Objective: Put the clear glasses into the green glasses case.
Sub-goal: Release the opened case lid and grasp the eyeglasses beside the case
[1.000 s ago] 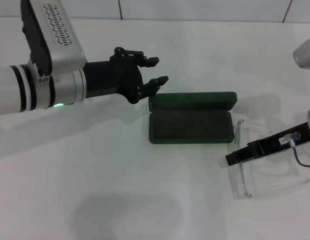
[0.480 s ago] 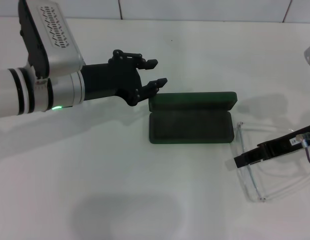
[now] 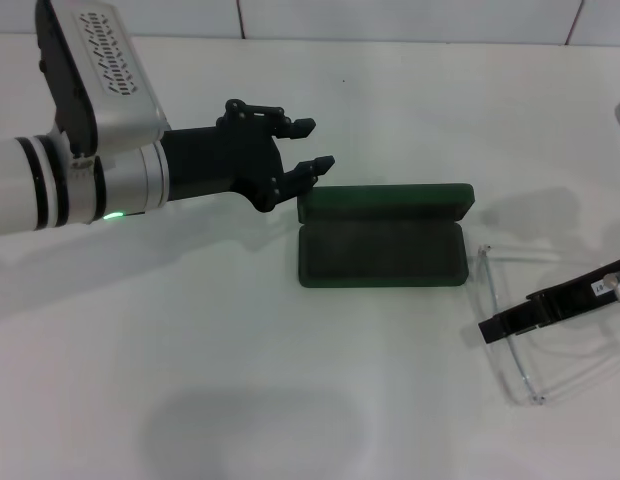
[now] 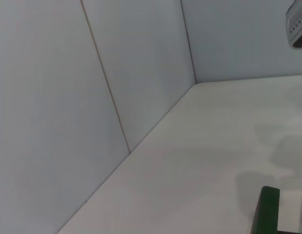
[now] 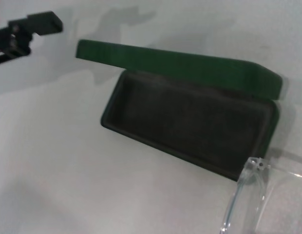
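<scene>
Head view: case [image 3: 382, 247] open and empty; right gripper [image 3: 490, 330] part open over glasses [image 3: 510, 345] at its 4 o'clock; left gripper [image 3: 305, 145] wide.

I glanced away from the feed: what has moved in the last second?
The right claw, part open over the clear glasses, has pushed them right and toward the robot, away from the green glasses case. The case, open, and the open left claw have hardly shifted.
</scene>
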You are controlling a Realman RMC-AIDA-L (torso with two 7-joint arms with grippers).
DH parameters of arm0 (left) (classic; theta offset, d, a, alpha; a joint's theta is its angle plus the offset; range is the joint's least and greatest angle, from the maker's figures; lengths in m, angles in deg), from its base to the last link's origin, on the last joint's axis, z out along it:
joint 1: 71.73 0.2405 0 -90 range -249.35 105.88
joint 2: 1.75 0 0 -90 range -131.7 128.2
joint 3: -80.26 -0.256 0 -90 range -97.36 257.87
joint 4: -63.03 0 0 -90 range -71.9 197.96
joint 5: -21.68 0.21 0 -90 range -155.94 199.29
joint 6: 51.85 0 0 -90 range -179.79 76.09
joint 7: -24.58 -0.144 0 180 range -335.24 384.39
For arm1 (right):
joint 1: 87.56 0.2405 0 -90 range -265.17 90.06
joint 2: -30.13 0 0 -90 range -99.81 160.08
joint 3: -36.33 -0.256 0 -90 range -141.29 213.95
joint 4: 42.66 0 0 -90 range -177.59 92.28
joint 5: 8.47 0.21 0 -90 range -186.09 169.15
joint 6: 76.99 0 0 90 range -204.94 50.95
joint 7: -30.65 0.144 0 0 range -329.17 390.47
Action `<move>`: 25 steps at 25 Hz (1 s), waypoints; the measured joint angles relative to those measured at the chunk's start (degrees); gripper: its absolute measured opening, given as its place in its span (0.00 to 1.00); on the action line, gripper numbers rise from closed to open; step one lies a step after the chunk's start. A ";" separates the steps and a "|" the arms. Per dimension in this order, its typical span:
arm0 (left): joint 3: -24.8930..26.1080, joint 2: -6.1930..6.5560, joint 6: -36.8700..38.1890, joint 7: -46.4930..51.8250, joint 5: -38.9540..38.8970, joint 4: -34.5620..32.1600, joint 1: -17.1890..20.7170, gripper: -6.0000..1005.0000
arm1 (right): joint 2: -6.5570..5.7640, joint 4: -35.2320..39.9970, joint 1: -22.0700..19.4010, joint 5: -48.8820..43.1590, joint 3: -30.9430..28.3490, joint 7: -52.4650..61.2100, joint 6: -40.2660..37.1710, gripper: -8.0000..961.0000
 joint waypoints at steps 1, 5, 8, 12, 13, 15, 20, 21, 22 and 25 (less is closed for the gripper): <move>0.00 0.00 -0.01 0.00 0.02 -0.01 -0.04 0.43 | 0.12 0.00 0.00 -0.23 -0.02 0.02 -0.02 0.48; 0.00 0.00 -0.05 0.03 0.13 -0.01 -0.33 0.43 | 0.38 -0.22 -0.01 -0.35 0.27 0.08 -0.04 0.51; 0.00 0.00 -0.03 0.06 0.10 -0.02 -0.33 0.43 | 0.56 -0.22 -0.01 -0.28 0.43 0.12 -0.04 0.53; 0.00 0.00 0.01 0.08 0.04 -0.02 -0.26 0.43 | 0.60 -0.22 -0.01 -0.30 0.55 0.13 0.01 0.52; 0.00 0.00 0.01 0.08 0.02 -0.02 -0.21 0.43 | 0.60 -0.22 -0.01 -0.30 0.55 0.13 0.01 0.52; 0.00 0.00 0.01 0.08 -0.03 -0.02 -0.15 0.43 | 0.61 -0.22 -0.01 -0.32 0.65 0.14 0.17 0.52; 0.00 0.00 0.01 0.09 -0.19 0.02 -0.30 0.43 | 0.60 -0.67 -0.01 -0.39 0.71 0.17 0.93 0.52; 0.00 0.00 0.01 0.09 -0.19 0.06 -0.37 0.43 | 0.60 -0.79 -0.01 -0.40 0.71 0.18 1.11 0.51; -0.01 0.00 0.01 0.09 -0.19 0.07 -0.39 0.43 | 0.60 -0.90 0.00 -0.40 0.71 0.18 1.19 0.51; -0.12 -0.02 0.00 0.02 -0.19 0.08 -0.41 0.43 | 0.61 -1.29 0.12 -0.42 0.71 0.22 1.18 0.51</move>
